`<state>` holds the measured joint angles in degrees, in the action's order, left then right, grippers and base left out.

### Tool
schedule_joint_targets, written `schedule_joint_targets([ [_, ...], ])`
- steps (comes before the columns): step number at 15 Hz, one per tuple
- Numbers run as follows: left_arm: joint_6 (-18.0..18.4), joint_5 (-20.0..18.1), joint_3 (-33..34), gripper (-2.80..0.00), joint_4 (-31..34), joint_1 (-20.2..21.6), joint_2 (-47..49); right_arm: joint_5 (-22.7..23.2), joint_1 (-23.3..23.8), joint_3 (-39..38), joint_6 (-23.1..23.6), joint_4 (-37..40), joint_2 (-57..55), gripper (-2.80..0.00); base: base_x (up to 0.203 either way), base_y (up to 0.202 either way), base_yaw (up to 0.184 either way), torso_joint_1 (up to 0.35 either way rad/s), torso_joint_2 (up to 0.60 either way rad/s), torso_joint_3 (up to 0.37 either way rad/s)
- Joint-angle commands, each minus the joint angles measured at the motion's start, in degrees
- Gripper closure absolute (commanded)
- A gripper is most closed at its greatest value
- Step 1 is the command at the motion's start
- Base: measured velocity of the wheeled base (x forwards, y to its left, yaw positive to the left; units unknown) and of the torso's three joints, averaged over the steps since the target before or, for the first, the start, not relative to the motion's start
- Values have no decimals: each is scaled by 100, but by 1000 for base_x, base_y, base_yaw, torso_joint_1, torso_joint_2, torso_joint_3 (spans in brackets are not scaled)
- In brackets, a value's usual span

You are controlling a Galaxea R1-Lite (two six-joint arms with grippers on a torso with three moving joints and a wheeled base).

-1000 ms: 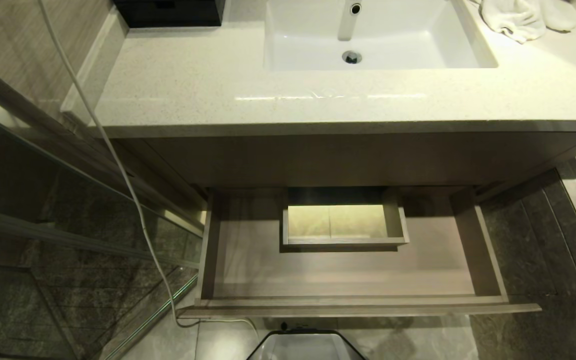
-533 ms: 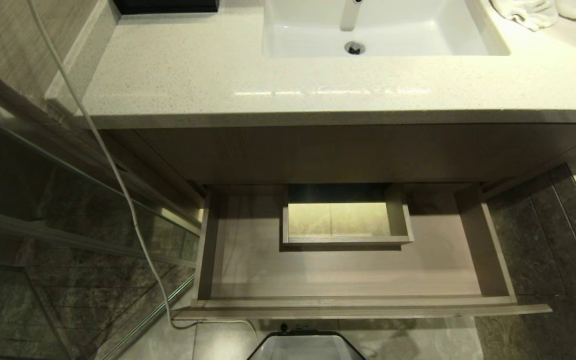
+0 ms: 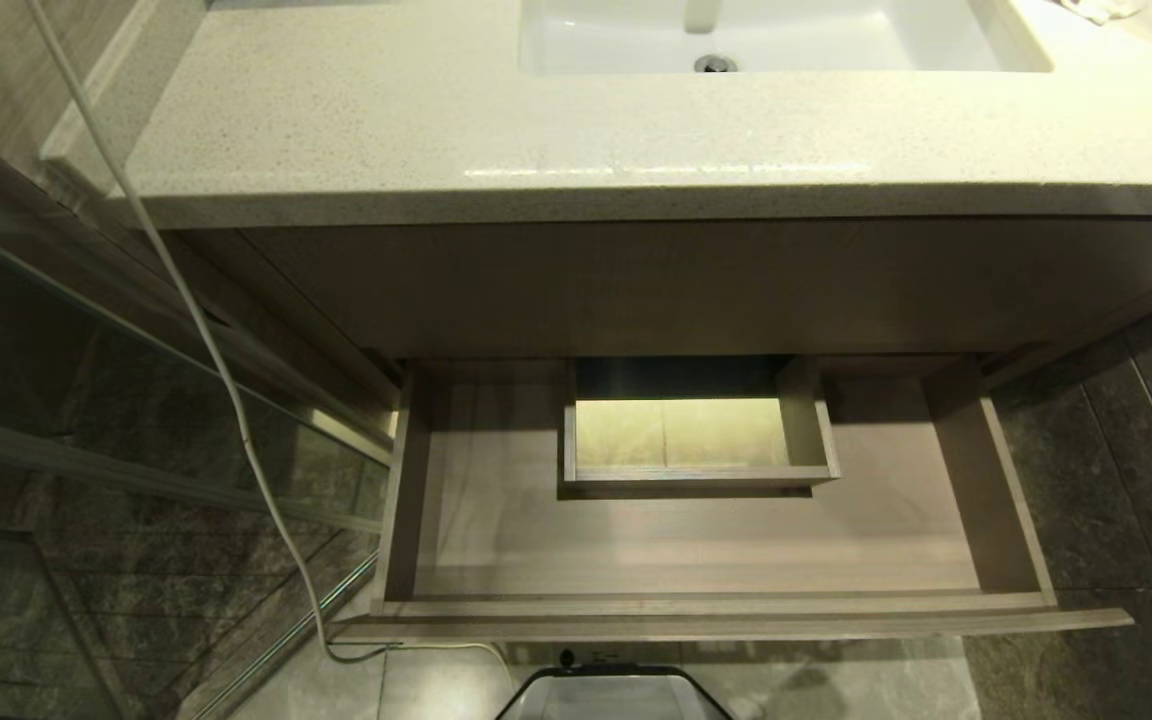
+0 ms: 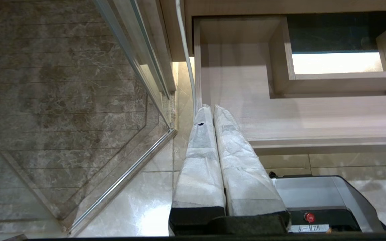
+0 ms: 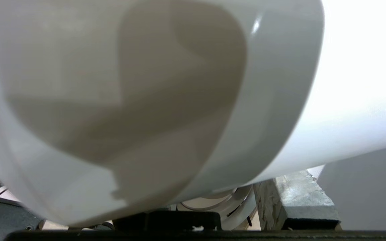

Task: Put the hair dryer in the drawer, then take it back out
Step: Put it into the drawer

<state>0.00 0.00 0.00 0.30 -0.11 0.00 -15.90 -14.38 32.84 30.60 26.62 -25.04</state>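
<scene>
The drawer (image 3: 696, 550) stands pulled out under the counter, wide, shallow and light wood, with nothing lying in it; its boxed notch (image 3: 698, 432) sits at the back middle. The hair dryer (image 5: 179, 83) fills the right wrist view as a thick smooth white barrel, close against the camera. My right gripper (image 5: 166, 197) is shut on it; one wrapped finger (image 5: 293, 197) shows beside the barrel. Neither arm shows in the head view. My left gripper (image 4: 213, 108) hangs shut and empty in front of the drawer.
A speckled countertop (image 3: 536, 130) with a white sink (image 3: 786, 40) overhangs the drawer's back. A white cable (image 3: 226, 400) runs down past a glass partition (image 3: 136, 400) on the left. My base (image 3: 616, 695) stands just before the drawer front. Dark tiled floor lies to the right.
The whole head view has shifted: the counter and sink slid toward the top edge, and the drawer looks a little larger. The drawer itself has not moved.
</scene>
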Motion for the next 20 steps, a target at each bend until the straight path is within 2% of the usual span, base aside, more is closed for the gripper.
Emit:
schedule_joint_targets([
  [1,0,0,9,0,-4,2,0,-10,11,-20,17,18,-10,0,0,0,0,-178,356,190],
  [20,0,0,9,0,-4,2,0,8,15,-410,17,-112,78,0,0,0,0,-246,508,256],
])
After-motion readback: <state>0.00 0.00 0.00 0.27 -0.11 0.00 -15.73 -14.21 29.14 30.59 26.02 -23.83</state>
